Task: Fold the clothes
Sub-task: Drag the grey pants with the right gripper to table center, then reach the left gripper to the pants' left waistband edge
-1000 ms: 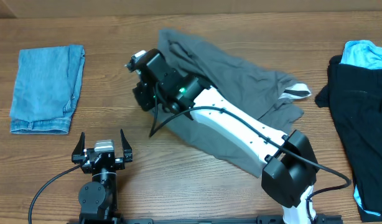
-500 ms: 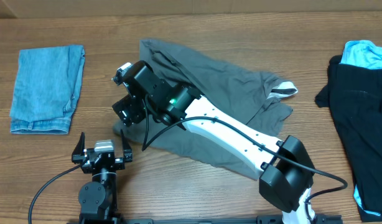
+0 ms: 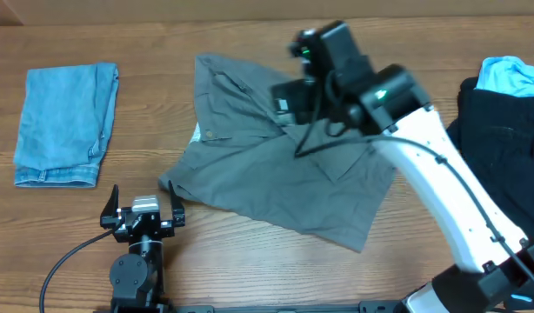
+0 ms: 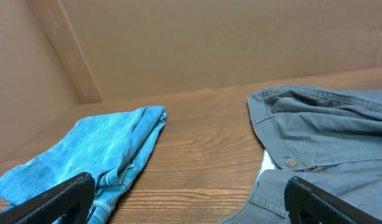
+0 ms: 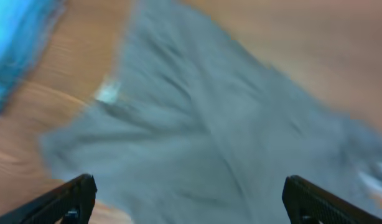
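The grey shorts (image 3: 267, 174) lie spread across the middle of the table, with the waistband and button at the left. My right gripper (image 3: 293, 103) hangs above their upper part, open and holding nothing. In the blurred right wrist view, grey cloth (image 5: 209, 124) fills the frame beneath the open gripper (image 5: 190, 193). My left gripper (image 3: 143, 207) rests at the front edge, open and empty, just left of the shorts' lower corner. The left wrist view shows the waistband and button of the shorts (image 4: 328, 124) at the right, beyond the gripper (image 4: 191, 199).
A folded blue denim garment (image 3: 65, 122) lies at the far left and also shows as denim (image 4: 104, 149) in the left wrist view. A black garment (image 3: 502, 156) with a light blue cloth (image 3: 510, 74) lies at the right edge. A cardboard wall (image 4: 209, 43) stands behind.
My right gripper opened and let go of the shorts near their left edge, then swung up and to the right. The shorts now lie spread flatter. The left arm has not moved.
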Controlling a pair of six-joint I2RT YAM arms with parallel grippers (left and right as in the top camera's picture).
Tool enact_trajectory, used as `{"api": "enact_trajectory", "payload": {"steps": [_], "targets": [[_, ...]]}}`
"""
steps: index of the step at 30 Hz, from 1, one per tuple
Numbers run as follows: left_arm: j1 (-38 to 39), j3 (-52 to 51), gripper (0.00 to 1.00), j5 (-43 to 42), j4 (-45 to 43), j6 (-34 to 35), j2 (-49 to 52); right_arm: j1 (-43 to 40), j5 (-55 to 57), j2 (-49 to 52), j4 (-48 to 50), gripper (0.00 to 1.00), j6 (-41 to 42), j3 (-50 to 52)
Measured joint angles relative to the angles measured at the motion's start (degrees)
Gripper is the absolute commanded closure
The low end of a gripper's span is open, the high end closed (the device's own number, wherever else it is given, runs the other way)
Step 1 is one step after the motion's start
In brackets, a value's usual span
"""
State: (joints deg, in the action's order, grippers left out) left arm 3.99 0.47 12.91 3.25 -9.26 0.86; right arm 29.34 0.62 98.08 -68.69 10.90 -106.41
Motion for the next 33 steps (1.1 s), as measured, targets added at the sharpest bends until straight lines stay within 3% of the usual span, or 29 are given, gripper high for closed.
{"api": "enact_trajectory", "payload": {"steps": [7, 13, 18, 23, 27, 33], "targets": [[0.0, 0.0, 0.00, 0.0, 0.0, 0.0, 0.0, -16.6, 1.7, 1.2, -7.9, 0.00, 3.3, 1.5], [0.0, 0.0, 0.00, 0.0, 0.0, 0.0, 0.0, -24.7, 2.0, 1.2, -8.5, 0.00, 4.1, 1.8], [0.0, 0.0, 0.00, 0.0, 0.0, -0.1, 0.0, -26.8, 2.0, 1.2, -8.6, 0.00, 4.1, 1.8], [0.0, 0.0, 0.00, 1.4, -1.8, -4.5, 0.0, -26.9, 1.9, 1.2, -8.7, 0.00, 4.1, 1.8], [0.0, 1.2, 0.00, -4.8, -1.0, -5.7, 0.0, -27.0, 1.9, 1.2, -8.7, 0.00, 4.1, 1.8], [0.0, 17.0, 0.00, -11.9, 5.9, -5.5, 3.2, -27.0, 1.9, 1.2, -8.7, 0.00, 4.1, 1.8]]}}
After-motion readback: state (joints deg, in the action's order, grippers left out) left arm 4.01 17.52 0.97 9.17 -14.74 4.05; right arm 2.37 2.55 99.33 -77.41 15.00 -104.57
